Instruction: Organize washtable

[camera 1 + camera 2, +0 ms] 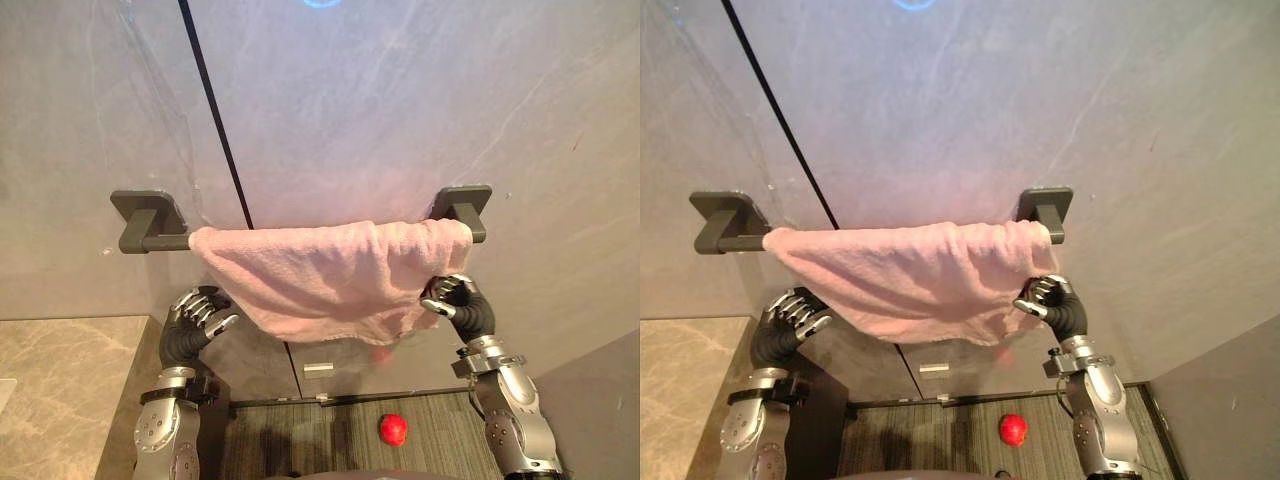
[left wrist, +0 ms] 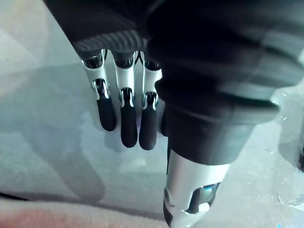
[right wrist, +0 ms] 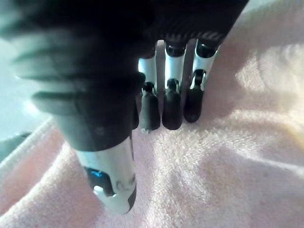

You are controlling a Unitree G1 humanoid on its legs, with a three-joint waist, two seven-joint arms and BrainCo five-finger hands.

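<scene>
Grey veined stone wall behind. Pink terry towel draped over dark grey metal wall bar, bunched toward right bracket. Right hand at towel's lower right edge, fingers side by side on cloth, thumb apart. Left hand just below towel's left edge, fingers straight, together, holding nothing. Small red ball on floor.
</scene>
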